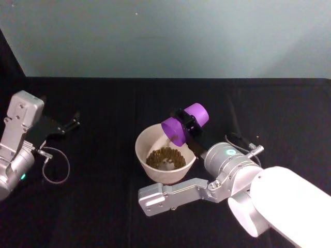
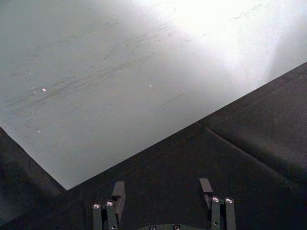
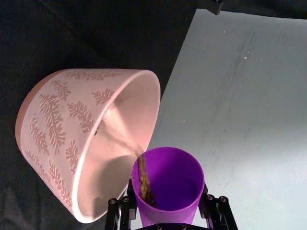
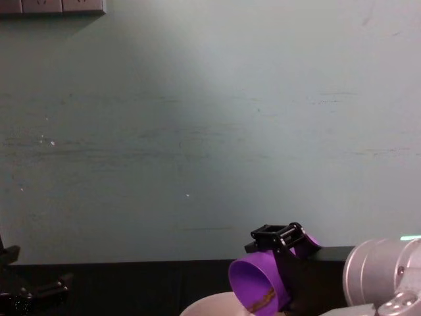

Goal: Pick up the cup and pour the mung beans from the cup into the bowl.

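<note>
Right gripper [image 1: 185, 124] clamps the purple cup [image 1: 195, 114], tipped over the bowl [image 1: 140, 147] at mid-table; head view shows beans [image 1: 165, 156] heaped inside; right wrist view catches a stream [image 3: 143, 177] leaving the lip; left gripper [image 1: 72, 123] rests with fingers apart, far left.

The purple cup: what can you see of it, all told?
The cup is a small, bright purple tumbler, smooth and tapered, with no handle, plastic by its look. The right gripper clamps its sides and holds it tipped, mouth down, above the bowl. A thin stream of mung beans runs over its lip.
</note>
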